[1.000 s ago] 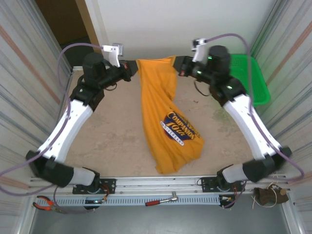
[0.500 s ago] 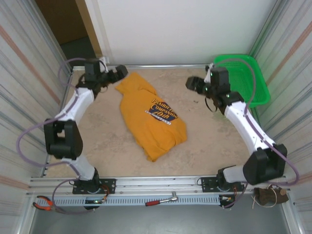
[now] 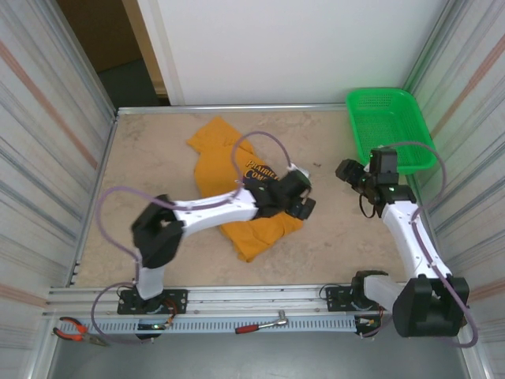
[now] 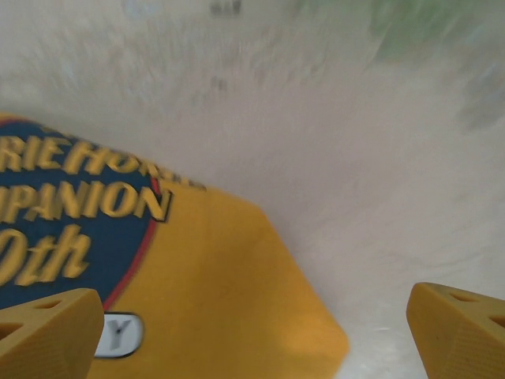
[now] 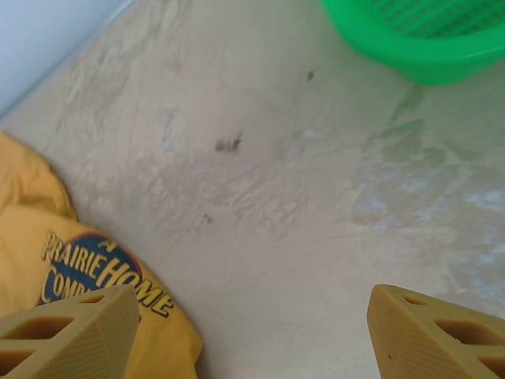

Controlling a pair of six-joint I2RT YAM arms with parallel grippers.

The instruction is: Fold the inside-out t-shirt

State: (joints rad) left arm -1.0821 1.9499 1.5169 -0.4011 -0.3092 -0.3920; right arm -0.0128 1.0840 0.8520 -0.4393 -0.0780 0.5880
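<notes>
The t-shirt lies crumpled in a heap on the table's middle, mustard-orange, its dark blue oval graphic facing up. My left arm reaches across it. The left gripper hovers over the shirt's right edge, open and holding nothing. In the left wrist view the graphic and an orange corner of the shirt lie below the left gripper. My right gripper is open over bare table right of the shirt. In the right wrist view the right gripper stands wide with the shirt at far left.
A green basket sits at the back right corner, close behind the right gripper, and its rim shows in the right wrist view. Corrugated walls close in both sides. Pliers and a ratchet wrench lie on the front rail.
Both grippers let go of the shirt, which dropped from the back onto the table. The left arm swung across to the shirt's right edge. The right arm drew back toward the basket.
</notes>
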